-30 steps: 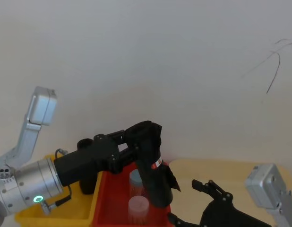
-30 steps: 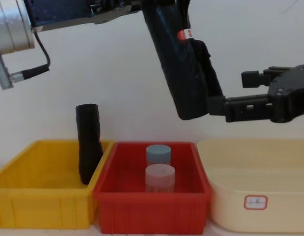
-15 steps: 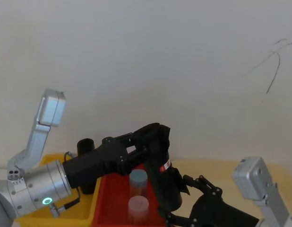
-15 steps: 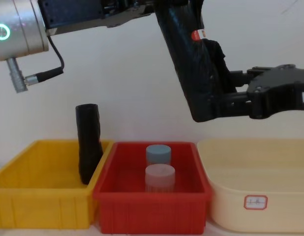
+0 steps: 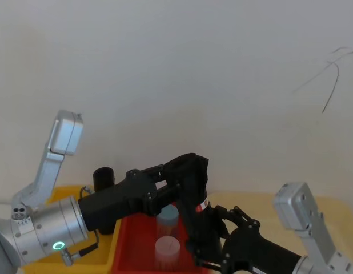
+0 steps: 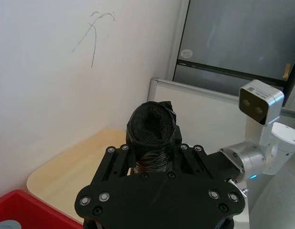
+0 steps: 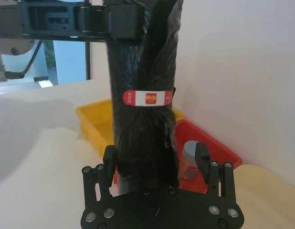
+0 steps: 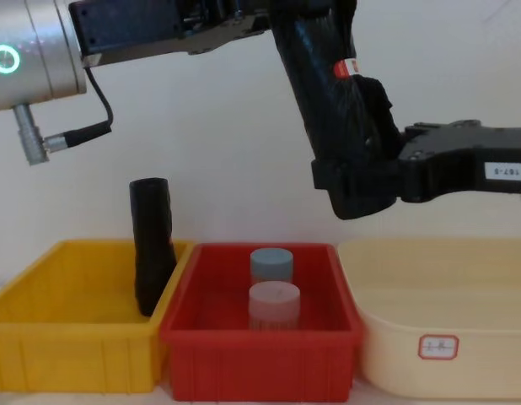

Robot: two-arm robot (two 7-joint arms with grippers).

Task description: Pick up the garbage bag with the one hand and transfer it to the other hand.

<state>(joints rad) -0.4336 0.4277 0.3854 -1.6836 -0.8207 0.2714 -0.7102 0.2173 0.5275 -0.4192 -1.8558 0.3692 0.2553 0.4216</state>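
The left gripper (image 6: 153,151) was clamped on the top end of the garbage bag (image 8: 328,101), which hung steeply tilted above the red bin (image 8: 260,350). The right gripper (image 7: 155,152) straddled its lower end across the long axis, fingers spread and apparently not yet pinching.

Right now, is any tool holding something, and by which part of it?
The left tool holds the garbage bag by its upper end. The right tool surrounds its lower part, open, not yet clamped.
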